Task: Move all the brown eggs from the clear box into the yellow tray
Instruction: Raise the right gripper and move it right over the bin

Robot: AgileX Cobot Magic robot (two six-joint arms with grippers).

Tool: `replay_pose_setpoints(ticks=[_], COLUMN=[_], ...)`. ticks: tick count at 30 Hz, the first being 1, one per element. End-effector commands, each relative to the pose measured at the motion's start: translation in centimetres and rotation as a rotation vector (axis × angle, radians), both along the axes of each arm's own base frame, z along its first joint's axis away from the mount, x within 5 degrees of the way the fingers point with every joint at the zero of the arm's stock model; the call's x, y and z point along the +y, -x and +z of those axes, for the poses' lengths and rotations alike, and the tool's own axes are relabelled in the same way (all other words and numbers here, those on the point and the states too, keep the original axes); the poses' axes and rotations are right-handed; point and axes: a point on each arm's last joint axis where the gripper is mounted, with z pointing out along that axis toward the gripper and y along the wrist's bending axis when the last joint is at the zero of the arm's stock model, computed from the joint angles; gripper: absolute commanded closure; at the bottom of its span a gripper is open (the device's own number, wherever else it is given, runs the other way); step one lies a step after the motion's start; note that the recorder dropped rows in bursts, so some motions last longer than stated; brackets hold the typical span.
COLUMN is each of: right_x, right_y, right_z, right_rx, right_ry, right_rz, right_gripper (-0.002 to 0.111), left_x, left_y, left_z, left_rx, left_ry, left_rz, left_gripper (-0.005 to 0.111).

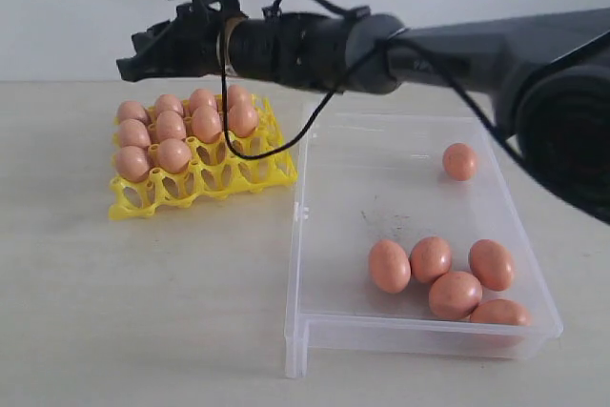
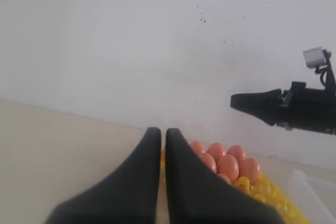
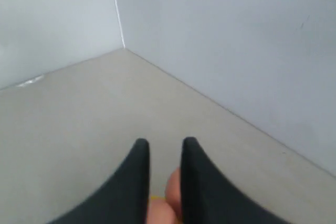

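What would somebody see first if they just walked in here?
Probably the big black arm stretching across from the right, its gripper hovering over the yellow tray at the left, where ten brown eggs sit. Next, the clear box beside it, with six more eggs loose inside.

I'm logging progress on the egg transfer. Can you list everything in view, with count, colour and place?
eggs in tray: ten, orange-brown, filling the two far rows and two cups of the third.
eggs in box: six, orange-brown, one alone toward the far wall, five clustered at the near right.
yellow tray: one, yellow, on the table left of the box.
clear box: one, transparent, right of the tray.
table: one, pale beige.
cable: one, black, hanging from the right arm.
right gripper: black, above the tray, jaws slightly apart.
left gripper: black, jaws together, facing the tray.
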Motion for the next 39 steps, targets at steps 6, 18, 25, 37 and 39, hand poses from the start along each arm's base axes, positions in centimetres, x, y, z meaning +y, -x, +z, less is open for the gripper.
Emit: replay_pose_setpoints(ticks=[6,18,25,37,39], right_x=[-3.5,-19.8,-24.6,-22.6,-22.4], right_y=[3.3,8.4,5.6,-0.8,-1.4], right_z=[9.4,6.9,4.2,-2.1,-3.0], right_rx=[-0.06,-0.07,0.719,0.758,0.765], right_ry=[0.091,0.855,0.795,1.006,1.013], right_rz=[-0.012,-0.744,-0.537,-0.643,-0.643], right_gripper=[0.107,0.109,0.109,0.049,0.049], left_x=[0.0,0.0,0.0,0.0,0.0], left_y=[0.0,0.0,0.0,0.0,0.0], left_z=[0.1,0.1,0.1,0.1,0.1], left_rx=[-0.005,-0.005,-0.005,-0.005,-0.005], left_ry=[-0.006,-0.006,-0.006,-0.006,-0.006], left_rz=[-0.004,-0.004,-0.004,-0.004,-0.004], left_gripper=[0.103,0.103,0.103,0.103,0.103])
